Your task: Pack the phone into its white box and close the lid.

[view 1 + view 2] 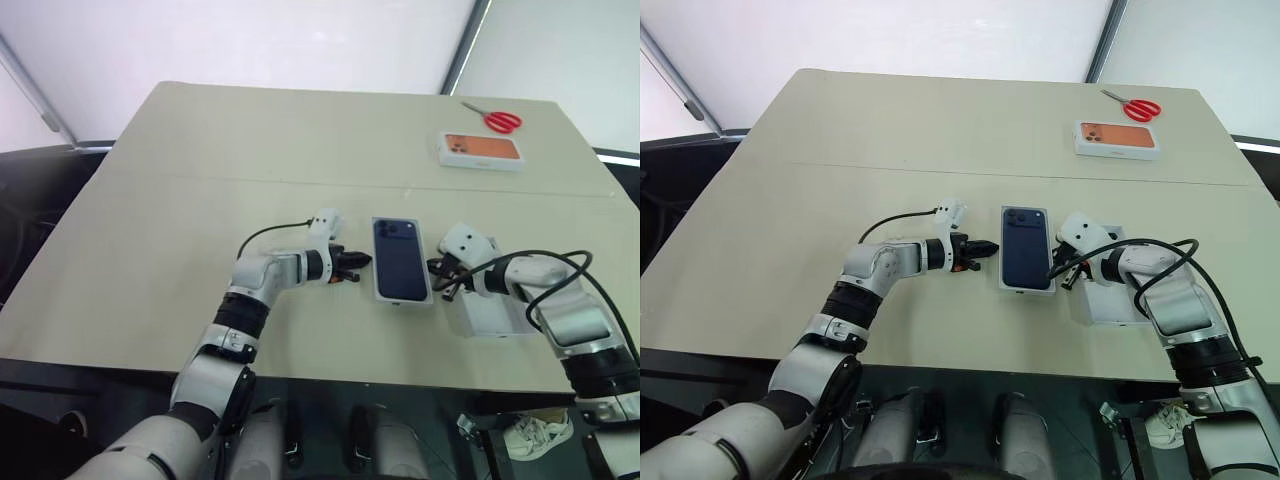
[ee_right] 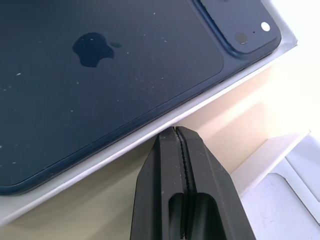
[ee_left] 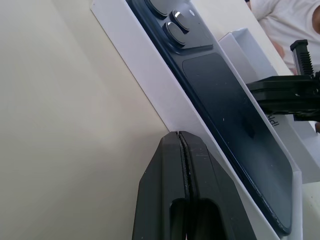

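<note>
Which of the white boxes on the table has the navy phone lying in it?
The white box between the two grippers holds the phone, back up. The orange-pictured box sits closed at the far edge by the scissors.

One dark navy phone (image 1: 400, 258), one white box (image 1: 378, 262) beneath it, one white lid (image 1: 497, 312), one orange-pictured box (image 1: 482, 150) and one pair of red scissors (image 1: 493, 119) share a single desk (image 1: 200, 200).

Bright, even daylight fills the scene. The pale bench (image 1: 200, 200) is evenly lit and shows only faint, soft shadows under the arms. White panels behind it are washed out. In the wrist views the phone (image 2: 100, 75) looks sharp, with dust specks showing, while each hand's near fingers look slightly soft.
</note>
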Action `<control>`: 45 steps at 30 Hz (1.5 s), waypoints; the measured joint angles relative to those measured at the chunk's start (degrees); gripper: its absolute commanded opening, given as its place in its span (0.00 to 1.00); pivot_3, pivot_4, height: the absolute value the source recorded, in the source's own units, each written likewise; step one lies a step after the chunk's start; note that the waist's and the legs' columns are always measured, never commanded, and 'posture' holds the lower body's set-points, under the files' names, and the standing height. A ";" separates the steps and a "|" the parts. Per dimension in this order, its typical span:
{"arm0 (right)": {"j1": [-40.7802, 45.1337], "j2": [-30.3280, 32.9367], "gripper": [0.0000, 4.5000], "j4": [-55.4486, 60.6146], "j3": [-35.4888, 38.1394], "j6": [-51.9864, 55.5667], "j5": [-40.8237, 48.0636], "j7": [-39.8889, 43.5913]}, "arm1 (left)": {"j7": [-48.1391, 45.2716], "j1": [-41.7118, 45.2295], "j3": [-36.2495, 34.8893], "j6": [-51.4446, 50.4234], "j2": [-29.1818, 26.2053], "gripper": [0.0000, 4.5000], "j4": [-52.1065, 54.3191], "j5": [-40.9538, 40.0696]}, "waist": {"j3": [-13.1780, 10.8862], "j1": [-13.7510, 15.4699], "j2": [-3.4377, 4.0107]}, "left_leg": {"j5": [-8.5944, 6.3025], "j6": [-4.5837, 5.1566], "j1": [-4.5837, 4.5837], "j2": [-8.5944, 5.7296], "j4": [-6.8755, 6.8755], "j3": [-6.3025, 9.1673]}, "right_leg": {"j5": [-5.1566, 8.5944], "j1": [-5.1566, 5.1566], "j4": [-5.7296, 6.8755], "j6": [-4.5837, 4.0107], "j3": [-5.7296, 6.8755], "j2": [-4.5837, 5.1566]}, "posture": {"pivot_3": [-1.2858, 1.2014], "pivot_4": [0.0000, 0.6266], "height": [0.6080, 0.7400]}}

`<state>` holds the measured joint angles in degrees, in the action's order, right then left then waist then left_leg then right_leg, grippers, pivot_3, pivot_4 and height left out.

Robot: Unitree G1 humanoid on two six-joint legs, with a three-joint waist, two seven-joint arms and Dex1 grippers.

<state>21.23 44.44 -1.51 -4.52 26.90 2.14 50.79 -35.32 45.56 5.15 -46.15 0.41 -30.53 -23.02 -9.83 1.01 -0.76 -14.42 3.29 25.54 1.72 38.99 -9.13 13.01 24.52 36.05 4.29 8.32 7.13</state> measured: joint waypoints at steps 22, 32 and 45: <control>-0.83 3.21 0.00 -2.39 1.64 -1.70 -0.81 0.37 | -4.07 4.70 0.07 5.55 4.35 0.01 -9.32 5.24 | -0.02 -0.25 0.04 | 0.00 0.16 0.03 0.00 0.05 0.01 | 0.02 0.02 0.00 0.05 0.02 0.02 | 0.52 0.24 0.98; 1.13 3.48 0.00 -3.00 5.51 0.26 4.57 2.67 | -5.69 4.07 -2.16 2.31 -4.17 0.01 -0.60 4.41 | -0.21 -0.77 0.32 | 0.06 0.15 0.06 0.05 0.02 0.00 | 0.01 0.08 0.04 0.07 0.01 -0.05 | 0.52 0.24 0.98; 0.10 5.23 0.00 -0.99 7.12 3.89 8.78 5.29 | -11.02 -3.84 -5.38 1.78 -18.41 0.01 15.53 1.46 | -0.23 -0.42 0.39 | 0.01 0.06 0.06 0.04 0.04 0.01 | 0.02 0.06 0.04 0.06 0.00 -0.02 | 0.52 0.24 0.98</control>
<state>21.33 49.67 -2.50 2.60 30.79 10.92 56.09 -46.33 41.72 -0.23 -44.37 -17.99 -15.00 -21.55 -10.06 0.59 -0.37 -14.42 3.36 25.60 1.76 39.03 -9.12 13.03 24.58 36.09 4.35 8.32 7.12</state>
